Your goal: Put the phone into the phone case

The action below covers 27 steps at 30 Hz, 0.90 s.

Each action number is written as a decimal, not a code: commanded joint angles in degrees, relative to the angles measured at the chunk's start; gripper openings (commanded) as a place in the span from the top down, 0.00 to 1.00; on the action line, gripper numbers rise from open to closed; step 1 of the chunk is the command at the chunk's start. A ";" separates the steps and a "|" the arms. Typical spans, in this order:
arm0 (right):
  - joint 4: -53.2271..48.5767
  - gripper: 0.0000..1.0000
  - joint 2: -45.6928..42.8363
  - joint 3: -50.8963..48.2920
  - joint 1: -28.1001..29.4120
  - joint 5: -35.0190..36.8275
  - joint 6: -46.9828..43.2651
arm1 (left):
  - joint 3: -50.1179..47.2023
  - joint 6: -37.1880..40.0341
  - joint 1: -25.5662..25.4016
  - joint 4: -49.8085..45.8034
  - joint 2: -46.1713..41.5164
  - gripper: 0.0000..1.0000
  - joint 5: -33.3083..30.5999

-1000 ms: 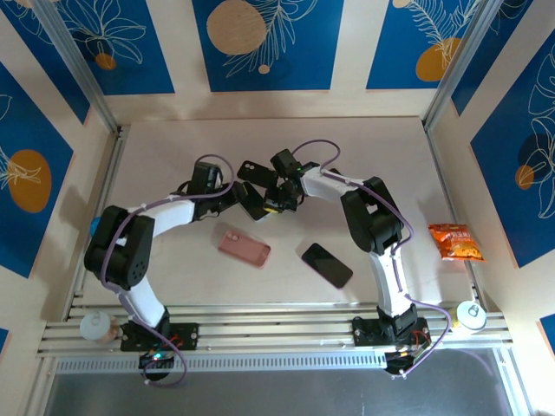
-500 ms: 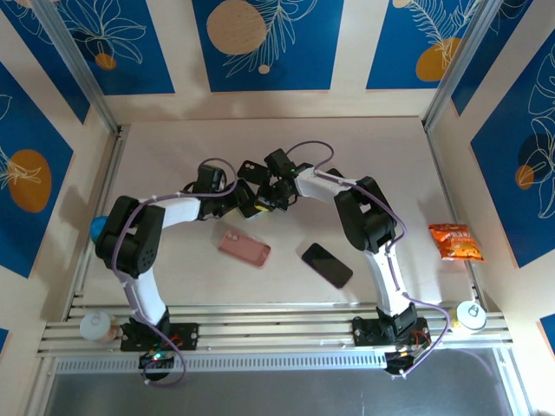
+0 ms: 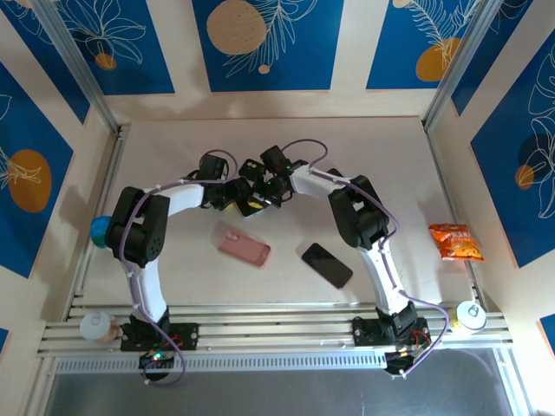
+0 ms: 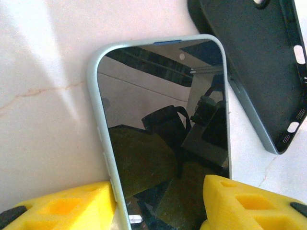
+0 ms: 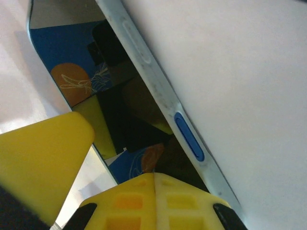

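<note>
phone point(image 4: 163, 120) not in black case point(image 4: 254, 62) yet; left tool point(image 4: 158, 201) part open at it, case just beside. right tool point(image 5: 98, 179) closed at phone's edge.

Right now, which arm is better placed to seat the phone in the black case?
Probably left: the left hand is part open at the phone, with the black case lying past its top corner. The right hand is shut beside the phone's edge.

The phone point(image 4: 163, 143) and black case point(image 4: 254, 57) run off frame edges.
</note>
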 commanded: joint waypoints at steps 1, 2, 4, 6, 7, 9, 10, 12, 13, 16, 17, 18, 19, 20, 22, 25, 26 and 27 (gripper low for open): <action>-0.85 1.00 3.61 1.48 1.19 -0.87 1.04 | 3.68 1.35 2.25 7.61 3.55 0.46 -3.92; -0.93 1.00 3.49 1.69 1.19 -1.01 1.03 | 3.86 1.28 2.34 7.84 3.78 0.46 -4.01; -1.06 1.00 2.63 1.76 1.06 -1.37 0.92 | 4.46 1.28 2.44 7.72 4.02 0.46 -4.28; -1.30 1.00 0.79 1.09 0.62 -1.46 0.81 | 5.15 1.46 2.51 7.37 4.17 0.46 -4.54; -1.18 1.00 -0.56 0.19 0.25 -1.48 0.84 | 5.42 1.56 2.53 7.38 4.29 0.46 -4.55; -0.59 1.00 -3.60 -1.98 -0.62 -1.54 0.79 | 5.98 1.85 2.53 7.16 4.20 0.46 -4.80; -0.28 1.00 -5.40 -3.38 -1.15 -1.47 0.80 | 6.30 2.05 2.53 6.90 4.12 0.46 -5.04; 0.22 1.00 -8.85 -6.05 -2.15 -1.12 0.82 | 7.01 2.50 2.62 6.40 4.08 0.46 -5.56; 0.38 0.99 -10.65 -7.50 -2.74 -0.93 0.78 | 7.37 2.76 2.62 6.14 4.20 0.46 -5.76; 0.49 0.93 -15.13 -11.25 -4.69 -0.86 0.69 | 9.06 3.51 2.70 5.20 4.88 0.46 -6.12; 0.60 0.90 -16.48 -12.33 -5.22 -0.76 0.54 | 9.51 3.73 2.75 5.08 5.14 0.46 -6.21; 0.69 0.84 -17.95 -13.57 -5.84 -0.54 0.36 | 10.08 3.99 2.79 4.84 5.62 0.46 -6.29; 0.48 0.77 -19.37 -14.76 -6.55 -0.33 -0.11 | 10.71 4.30 2.80 4.65 6.04 0.46 -6.34; 0.18 0.73 -20.24 -15.45 -7.11 -0.16 -0.39 | 11.20 4.51 2.88 4.70 6.42 0.46 -6.37; -0.59 0.65 -22.15 -17.10 -8.47 0.23 -2.10 | 12.61 4.79 2.87 4.72 7.64 0.45 -5.94; -1.27 0.58 -24.07 -19.73 -11.08 0.94 -4.56 | 14.75 4.50 2.97 4.79 9.62 0.46 -4.72; -1.70 0.56 -24.54 -20.33 -12.05 1.13 -5.44 | 15.16 4.29 2.97 4.98 10.03 0.46 -4.19; -2.14 0.50 -25.06 -20.77 -13.16 1.51 -7.33 | 15.37 4.03 2.94 5.12 10.18 0.46 -3.95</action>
